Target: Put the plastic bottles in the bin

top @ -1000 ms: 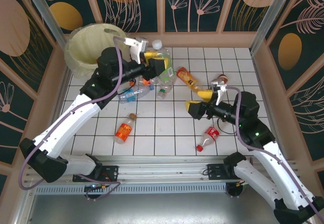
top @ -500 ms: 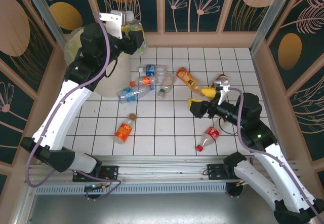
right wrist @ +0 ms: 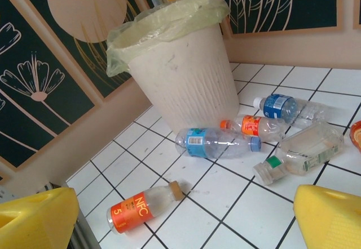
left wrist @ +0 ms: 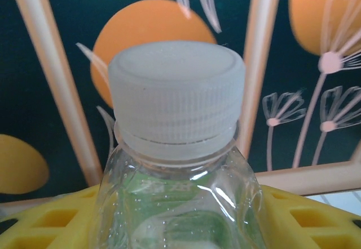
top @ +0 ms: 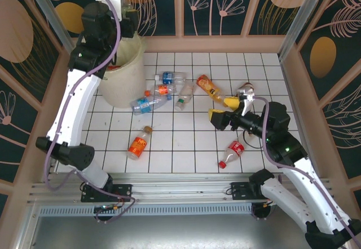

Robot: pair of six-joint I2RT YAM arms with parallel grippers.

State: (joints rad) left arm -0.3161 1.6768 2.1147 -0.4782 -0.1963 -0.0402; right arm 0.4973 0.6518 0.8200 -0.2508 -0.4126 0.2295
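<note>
My left gripper [top: 125, 22] is raised over the cream bin [top: 121, 85] at the back left. It is shut on a clear plastic bottle [left wrist: 177, 147] with a white cap, which stands between the yellow fingers [left wrist: 45, 223]. My right gripper [top: 221, 109] hovers open and empty above the floor tiles, and its yellow fingers [right wrist: 330, 218] frame the right wrist view. Loose bottles lie near the bin [right wrist: 180, 74]: a blue-label one [right wrist: 282, 107], an orange-label one [right wrist: 256, 126], a light-blue-label one [right wrist: 208, 143], a white-capped one [right wrist: 302, 154] and an orange NFC one [right wrist: 141, 207].
An orange bottle [top: 208, 87] lies just beyond the right gripper. A red-label bottle [top: 231, 154] lies in front of it. Patterned walls with wooden rails close in the tiled floor on three sides. Bare tiles run along the near edge.
The left arm has swung up and to the back left, carrying the clear bottle from above the pile to over the bin. The right arm has hardly moved.
</note>
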